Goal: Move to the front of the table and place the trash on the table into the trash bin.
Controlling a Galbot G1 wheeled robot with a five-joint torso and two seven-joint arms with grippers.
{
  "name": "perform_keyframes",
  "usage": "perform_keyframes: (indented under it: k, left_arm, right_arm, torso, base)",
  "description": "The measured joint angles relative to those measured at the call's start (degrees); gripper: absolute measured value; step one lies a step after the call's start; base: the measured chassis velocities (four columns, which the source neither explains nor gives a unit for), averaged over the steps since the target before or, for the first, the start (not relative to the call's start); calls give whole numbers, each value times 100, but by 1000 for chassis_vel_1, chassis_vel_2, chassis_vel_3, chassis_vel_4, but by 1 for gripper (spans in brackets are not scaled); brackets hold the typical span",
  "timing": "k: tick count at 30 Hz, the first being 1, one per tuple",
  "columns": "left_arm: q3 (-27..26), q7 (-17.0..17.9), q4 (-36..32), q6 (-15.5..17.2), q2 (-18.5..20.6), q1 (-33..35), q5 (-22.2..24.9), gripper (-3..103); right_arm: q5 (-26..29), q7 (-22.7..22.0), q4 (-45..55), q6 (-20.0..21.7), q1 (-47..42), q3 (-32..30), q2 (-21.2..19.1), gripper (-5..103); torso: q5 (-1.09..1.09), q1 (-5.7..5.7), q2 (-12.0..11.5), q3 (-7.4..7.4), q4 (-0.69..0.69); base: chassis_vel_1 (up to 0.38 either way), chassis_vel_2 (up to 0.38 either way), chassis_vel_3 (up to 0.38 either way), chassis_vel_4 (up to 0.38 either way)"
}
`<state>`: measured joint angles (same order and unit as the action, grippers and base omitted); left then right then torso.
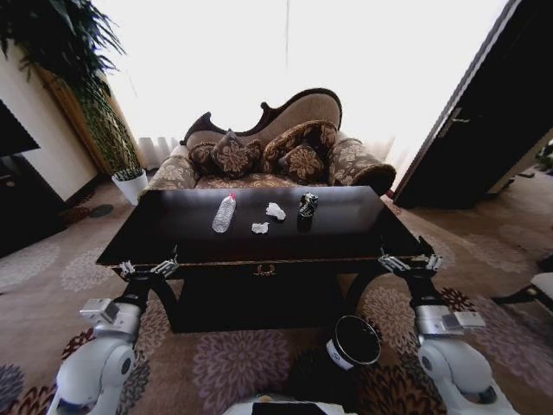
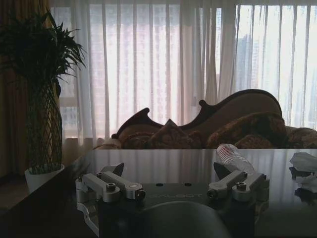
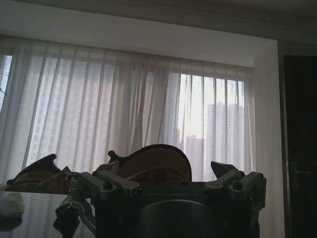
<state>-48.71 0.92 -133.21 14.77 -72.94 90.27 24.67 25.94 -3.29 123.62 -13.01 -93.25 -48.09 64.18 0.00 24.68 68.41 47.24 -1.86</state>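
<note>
1. Head view: the left hand (image 1: 149, 268) and the right hand (image 1: 409, 263) hang at the near edge of the dark worktop (image 1: 173, 238), one at each front corner, both with fingers spread apart and holding nothing. Beyond them and between the two, toward the middle of the worktop, lie a clear bottle (image 1: 224, 213), two white paper wads (image 1: 276, 211) (image 1: 260, 228) and a crushed can (image 1: 308, 205). The black trash bin (image 1: 353, 342) stands on the carpet below the right hand, nearer the robot. A sofa (image 1: 268, 147) sits behind the worktop.

2. Left wrist view: the left hand (image 2: 168, 173) is open over the worktop (image 2: 163, 161); the bottle (image 2: 234, 157) lies just past one fingertip, a paper wad (image 2: 303, 161) farther out.

3. Right wrist view: the right hand (image 3: 171, 176) is open, and a paper wad (image 3: 11, 204) lies well off to its side.
</note>
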Motion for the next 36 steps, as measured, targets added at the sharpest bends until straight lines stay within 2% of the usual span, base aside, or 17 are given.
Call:
perform_keyframes:
  k: [1, 3, 6, 7, 9, 11, 12, 15, 19, 21, 22, 24, 27, 28, 31, 32, 36]
  left_arm:
    - [0, 0, 0, 0, 0, 0, 0, 100]
    - [8, 285, -73, 140, 48, -27, 125, 100]
    - [-21, 979, -296, 707, 351, -180, 797, 100]
    - [-21, 979, -296, 707, 351, -180, 797, 100]
    - [-112, 1117, -387, 973, 596, -332, 1117, 100]
    - [-225, 1320, -464, 1358, 939, -579, 1683, 100]
    - [-225, 1320, -464, 1358, 939, -579, 1683, 100]
    - [-226, 1626, -400, 1753, 1369, -954, 2301, 100]
    - [13, 1622, -144, 1848, 1917, -1444, 2699, 100]
    - [322, 1519, 181, 1813, 2450, -1971, 3098, 100]
    - [322, 1519, 181, 1813, 2450, -1971, 3098, 100]
    - [701, 1372, 572, 1779, 2917, -2464, 3513, 100]
    - [1746, 1319, 1343, 1872, 3445, -3522, 4034, 100]
    - [1746, 1319, 1343, 1872, 3445, -3522, 4034, 100]
    - [2459, 1411, 1760, 1986, 3528, -4324, 4141, 100]
    - [2985, 1503, 2027, 2061, 3488, -4920, 4183, 100]
    - [3499, 1600, 2327, 2116, 3312, -5489, 4217, 100]
  right_arm:
    - [0, 0, 0, 0, 0, 0, 0, 100]
    - [-40, -22, -2, 0, -5, -1, -10, 100]
    - [-135, -71, 0, 9, -33, 39, 15, 100]
    - [-135, -71, 0, 9, -33, 39, 15, 100]
    - [-206, -72, 9, 9, -51, 74, 48, 100]
    - [-288, -70, 27, 9, -67, 112, 95, 100]
    - [-288, -70, 27, 9, -67, 112, 95, 100]
    - [-367, -46, 64, 2, -121, 156, 164, 100]
    - [-415, -17, 62, -18, -155, 161, 180, 100]
    - [-434, -2, 31, -29, -162, 161, 199, 100]
    - [-434, -2, 31, -29, -162, 161, 199, 100]
    - [-462, 6, 8, -41, -171, 170, 241, 100]
    - [-509, 15, -48, -52, -186, 190, 315, 100]
    - [-509, 15, -48, -52, -186, 190, 315, 100]
    - [-523, 17, -85, -52, -205, 185, 352, 100]
    - [-530, 17, -117, -52, -226, 157, 366, 100]
    - [-539, 16, -155, -56, -259, 101, 397, 100]
  torso:
    - [0, 0, 0, 0, 0]
    - [0, -1, 1, 0, 0]
    - [0, 0, 1, 0, 0]
    - [0, 0, 1, 0, 0]
    - [0, 2, 0, 1, 0]
    - [0, 3, 0, 1, 0]
    - [0, 3, 0, 1, 0]
    - [-1, 3, 0, 1, 1]
    - [-1, 2, 0, 1, 1]
    - [-2, 3, 0, 1, 1]
    - [-2, 3, 0, 1, 1]
    - [1, 3, 0, 2, 1]
    - [-1, 3, -1, 2, 0]
    - [-1, 3, -1, 2, 0]
    - [-1, 3, 0, 2, 1]
    - [1, 3, 0, 2, 0]
    - [0, 4, -1, 2, -1]
  base:
    - [0, 0, 0, 0]
    - [0, 0, 0, 0]
    - [0, 0, 0, 0]
    - [0, 0, 0, 0]
    - [0, 0, 0, 0]
    - [0, 0, 0, 0]
    - [0, 0, 0, 0]
    - [0, 0, 0, 0]
    - [0, 0, 0, 0]
    - [0, 0, 0, 0]
    - [0, 0, 0, 0]
    - [0, 0, 0, 0]
    - [0, 0, 0, 0]
    - [0, 0, 0, 0]
    - [0, 0, 0, 0]
    - [0, 0, 0, 0]
    - [0, 0, 0, 0]
